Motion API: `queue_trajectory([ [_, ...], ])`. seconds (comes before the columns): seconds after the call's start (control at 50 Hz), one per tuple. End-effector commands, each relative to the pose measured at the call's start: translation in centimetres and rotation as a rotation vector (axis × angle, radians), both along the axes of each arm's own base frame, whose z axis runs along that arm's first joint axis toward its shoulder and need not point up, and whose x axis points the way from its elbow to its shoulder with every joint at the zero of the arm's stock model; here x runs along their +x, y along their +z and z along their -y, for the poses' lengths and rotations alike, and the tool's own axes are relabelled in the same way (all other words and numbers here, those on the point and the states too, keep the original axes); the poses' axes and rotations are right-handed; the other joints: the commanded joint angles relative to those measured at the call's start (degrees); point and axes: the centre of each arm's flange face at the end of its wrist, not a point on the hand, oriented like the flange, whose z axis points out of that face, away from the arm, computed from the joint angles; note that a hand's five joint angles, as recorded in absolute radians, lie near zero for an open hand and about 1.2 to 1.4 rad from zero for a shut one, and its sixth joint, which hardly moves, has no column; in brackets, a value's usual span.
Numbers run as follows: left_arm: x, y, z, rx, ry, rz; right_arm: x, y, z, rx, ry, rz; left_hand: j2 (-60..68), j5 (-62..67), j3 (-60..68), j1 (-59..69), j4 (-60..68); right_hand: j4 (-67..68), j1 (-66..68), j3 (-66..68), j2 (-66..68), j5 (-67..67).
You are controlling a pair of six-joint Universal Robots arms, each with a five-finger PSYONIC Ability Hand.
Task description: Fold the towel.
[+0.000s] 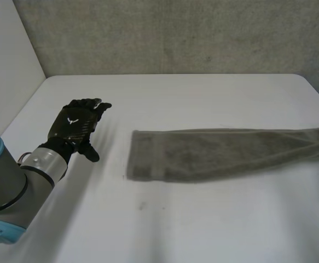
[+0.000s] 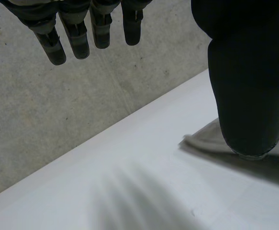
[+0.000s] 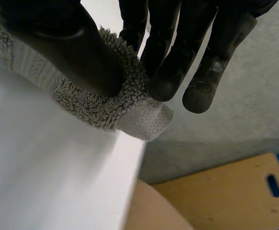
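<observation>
Towel (image 1: 219, 153): one end is pinched between the thumb and fingers of the right hand (image 3: 67, 43) at the worktop's (image 1: 203, 219) edge. From there it lies as a long narrow band, seemingly folded lengthwise. The left hand (image 1: 74, 126) hovers near the free end, fingers straight, holding nothing. Crosswise folds look to remain.

The left robot hand (image 1: 77, 125) hung palm down, fingers (image 2: 77, 40) straight and thumb spread wide, at the end of the grey, blue-capped left arm (image 1: 6, 192). The right robot hand (image 3: 177, 43) pinched a corner of the towel (image 3: 129, 108) between thumb and fingers.
</observation>
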Motion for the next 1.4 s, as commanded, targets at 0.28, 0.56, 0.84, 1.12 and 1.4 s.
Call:
queue_trajectory([
  [0.28,0.2,1.1,-0.1,-0.018,0.009,-0.036,26.3,6.4,-8.5,-0.198,0.689,0.062,0.56,-1.78,0.4,0.08,0.45,3.17,4.58,3.42,4.44,3.27],
  [0.56,0.4,1.4,0.0,0.0,0.016,-0.083,37.7,-2.7,-20.0,-0.028,1.065,0.031,0.56,-1.78,0.4,0.08,0.45,3.17,4.58,3.42,4.44,3.27],
  [0.84,0.4,1.2,-0.1,0.007,0.014,-0.08,35.3,0.1,-19.6,-0.054,0.989,0.031,0.56,-1.78,0.4,0.08,0.45,-66.83,-65.42,-66.58,-65.56,-66.73],
  [1.12,0.4,1.0,-0.3,0.01,0.011,-0.079,23.9,-1.7,-14.3,0.119,0.595,0.183,0.56,-1.78,0.4,0.08,0.45,-66.83,-65.42,-66.58,-65.56,-66.73],
  [1.4,0.1,0.7,-0.7,0.021,0.0,-0.076,19.8,-5.1,-12.5,0.162,0.46,0.14,0.56,-1.78,0.4,0.08,0.45,-29.97,-28.55,-29.72,-28.7,-29.87],
])
